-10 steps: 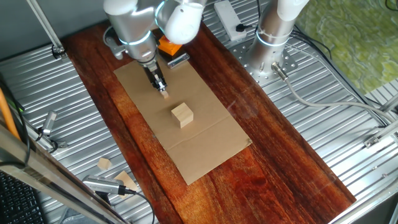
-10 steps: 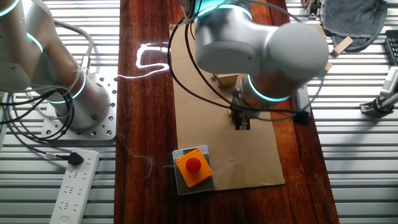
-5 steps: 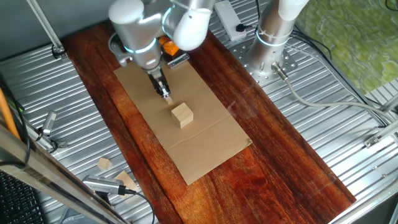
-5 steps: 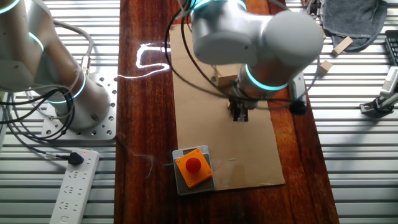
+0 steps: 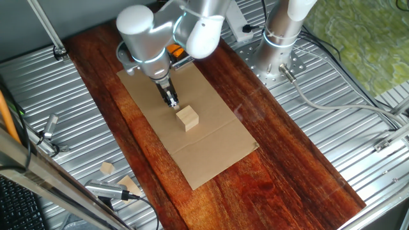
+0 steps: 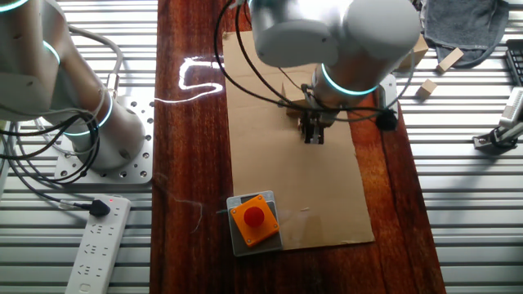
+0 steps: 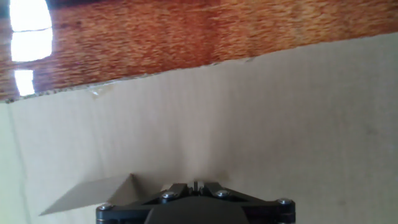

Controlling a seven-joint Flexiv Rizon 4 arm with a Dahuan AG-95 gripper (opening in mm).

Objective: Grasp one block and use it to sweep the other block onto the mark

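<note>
A robotics lab: ribbed metal bench, bolted arm base, power strip, loose cables.

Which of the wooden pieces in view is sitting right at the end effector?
The pale tan wooden cube on the cardboard sheet, right beside the end effector. The irregular wooden scraps lie off the board on the metal table.

The pale tan plain wooden cube is seen flat on the worktop's middle. The tiny light tan wooden block is seen just beside it, toward the far edge.
</note>
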